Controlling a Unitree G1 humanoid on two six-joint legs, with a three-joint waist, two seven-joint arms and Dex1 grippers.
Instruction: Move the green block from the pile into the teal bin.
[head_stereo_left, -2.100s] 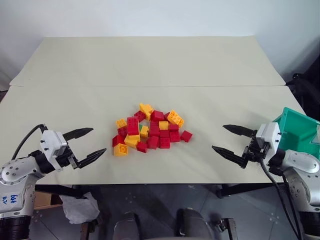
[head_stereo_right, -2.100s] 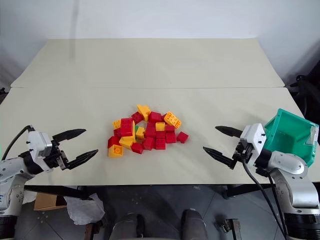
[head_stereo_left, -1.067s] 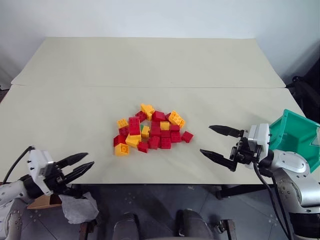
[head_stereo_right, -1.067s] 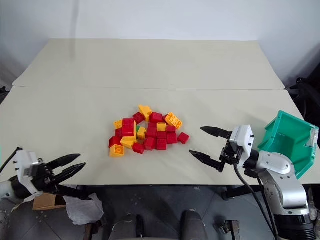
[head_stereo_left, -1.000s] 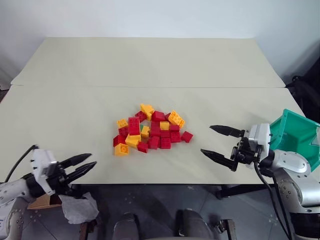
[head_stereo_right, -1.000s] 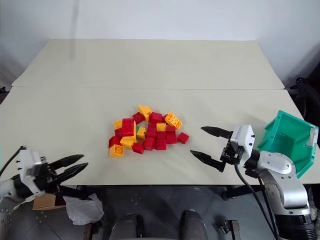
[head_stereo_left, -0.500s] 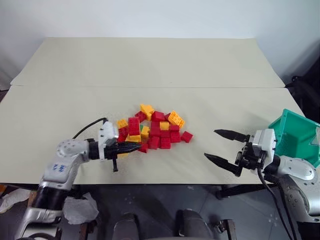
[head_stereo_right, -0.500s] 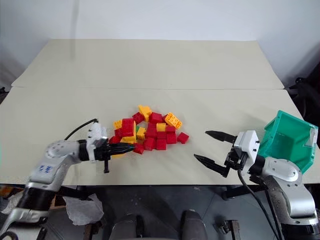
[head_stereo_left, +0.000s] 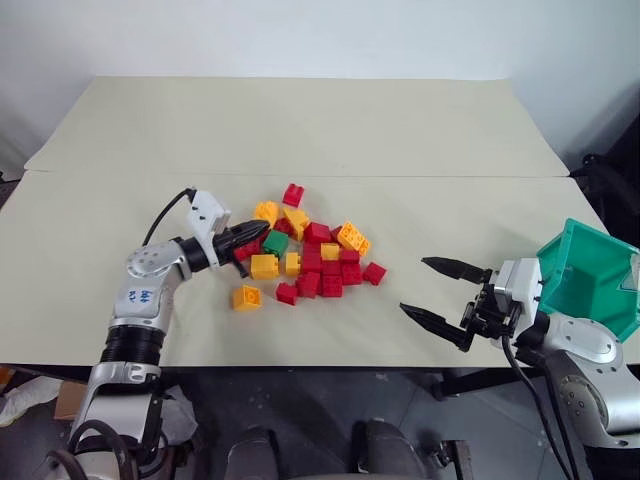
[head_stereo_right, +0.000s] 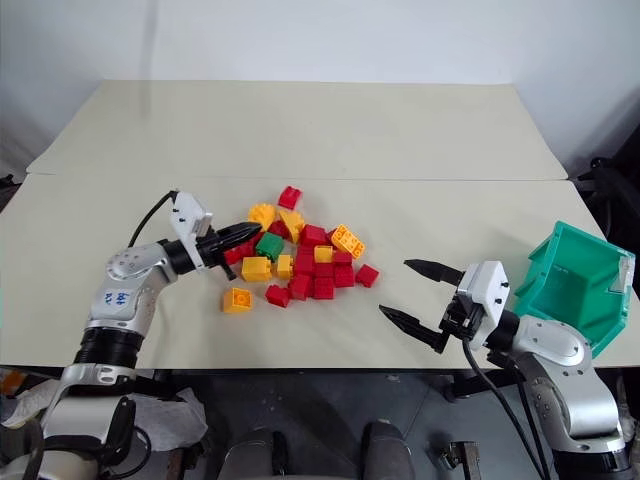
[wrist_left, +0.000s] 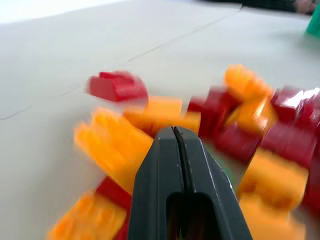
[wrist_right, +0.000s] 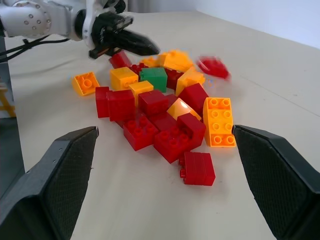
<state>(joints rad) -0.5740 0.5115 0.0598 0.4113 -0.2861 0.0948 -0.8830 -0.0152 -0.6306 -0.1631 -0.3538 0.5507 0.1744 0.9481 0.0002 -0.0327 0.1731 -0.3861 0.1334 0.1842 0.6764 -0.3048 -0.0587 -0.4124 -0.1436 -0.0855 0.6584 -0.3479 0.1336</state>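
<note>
The table (head_stereo_left: 300, 130) carries everything, a wide pale surface with a seam running across it behind both arms. The teal bin (head_stereo_left: 585, 275) stands tilted at the table's near right corner, just behind the right gripper's wrist and well apart from the bricks. The pile (head_stereo_left: 315, 258) of red and yellow bricks lies between the two arms, spread loosely, with one red brick (head_stereo_left: 293, 194) lying apart on its far side and one yellow brick (head_stereo_left: 246, 297) lying apart on the near side, below the left gripper's tip. The left gripper (head_stereo_left: 252, 235) reaches level into the pile's left edge with its two black fingers pressed together and nothing between them. The right gripper (head_stereo_left: 440, 291) hangs over bare table to the right of the pile, its fingers spread wide and empty, pointing toward the bricks. The green block (head_stereo_left: 275, 243) sits at the left edge of the pile, just beside the left gripper's tip, with a yellow brick close in front of it.
</note>
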